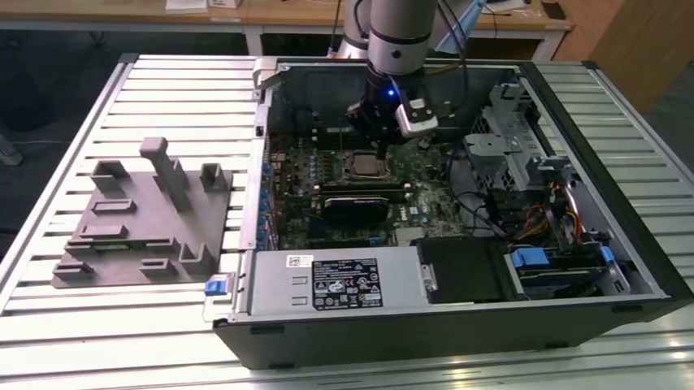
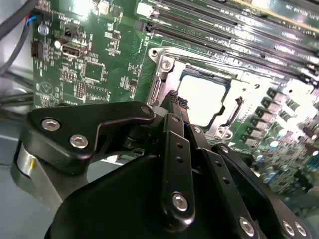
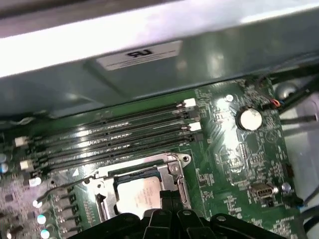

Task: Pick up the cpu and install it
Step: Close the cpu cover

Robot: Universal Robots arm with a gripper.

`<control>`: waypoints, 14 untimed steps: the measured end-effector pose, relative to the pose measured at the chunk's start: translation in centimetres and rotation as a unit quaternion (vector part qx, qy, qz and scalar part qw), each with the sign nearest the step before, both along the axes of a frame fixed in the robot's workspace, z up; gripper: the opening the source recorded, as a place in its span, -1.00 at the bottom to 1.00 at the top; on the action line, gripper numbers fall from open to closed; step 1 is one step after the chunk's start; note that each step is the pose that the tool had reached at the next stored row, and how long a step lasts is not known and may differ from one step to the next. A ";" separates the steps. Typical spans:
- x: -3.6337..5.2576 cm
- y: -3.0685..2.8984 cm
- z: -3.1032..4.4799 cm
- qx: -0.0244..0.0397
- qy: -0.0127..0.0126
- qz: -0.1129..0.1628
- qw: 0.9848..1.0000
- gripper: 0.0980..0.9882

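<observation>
- Gripper [image 2: 175, 101], black, 2-fingered: fingers are seen closed together, nothing held, poised over metal-framed square socket [image 2: 164, 65].
- Small square silver-topped cpu [image 2: 200, 97] is seated inside that socket on green motherboard [image 2: 99, 69].

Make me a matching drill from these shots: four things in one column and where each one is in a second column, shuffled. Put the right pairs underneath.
Things
1. cpu
2. grey fixture
3. gripper
4. round coin cell

Places
A. on the slatted table, outside the computer case
B. hovers by the edge of the metal-framed socket
C. lies inside the socket frame
D. sits on the green board, apart from the socket

Pairs: 1-C, 2-A, 3-B, 4-D
</observation>
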State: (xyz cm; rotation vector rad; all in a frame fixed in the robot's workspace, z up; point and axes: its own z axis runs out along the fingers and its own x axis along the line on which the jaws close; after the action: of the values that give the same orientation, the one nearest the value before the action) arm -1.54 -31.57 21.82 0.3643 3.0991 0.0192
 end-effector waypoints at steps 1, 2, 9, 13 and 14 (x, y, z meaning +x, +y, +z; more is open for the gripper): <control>0.00 0.00 -0.01 0.000 0.000 0.006 1.000 -0.98; -0.02 0.00 -0.02 0.000 0.000 0.010 1.000 -0.98; -0.65 -0.26 -0.21 -0.001 0.000 0.026 1.000 -0.98; -1.32 -0.29 -0.37 -0.001 0.000 0.026 1.000 -0.98; -1.49 -0.29 -0.40 -0.001 0.000 0.026 1.000 -0.98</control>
State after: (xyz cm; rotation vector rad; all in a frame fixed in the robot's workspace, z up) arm -3.03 -31.87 21.42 0.2828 3.1077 0.0179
